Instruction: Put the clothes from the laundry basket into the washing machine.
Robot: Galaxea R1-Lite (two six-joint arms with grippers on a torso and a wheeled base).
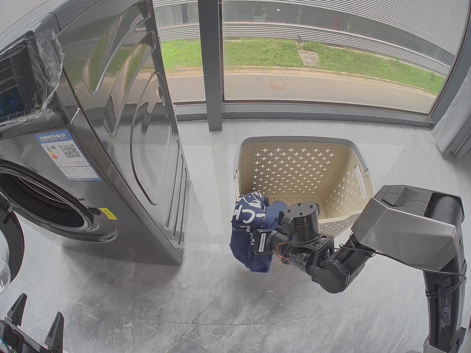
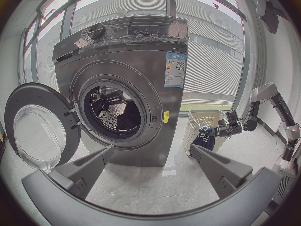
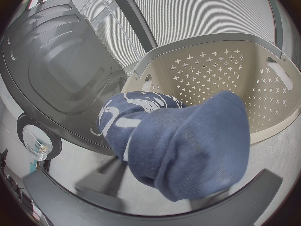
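One navy garment [image 1: 251, 241], seemingly gripped, one basket [image 1: 294, 170]

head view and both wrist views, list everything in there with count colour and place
grey metal front-loading washing machine: 1, grey, at the robot's left, round glass-centred door swung open
cream plastic laundry basket with star holes: 1, cream, grey rim, before the window
navy blue cloth garment with white print: 1, navy, hanging at the basket's near-left rim
left end effector: 1, dark grey, open, facing the machine's drum
right end effector: 1, black, shut on the garment
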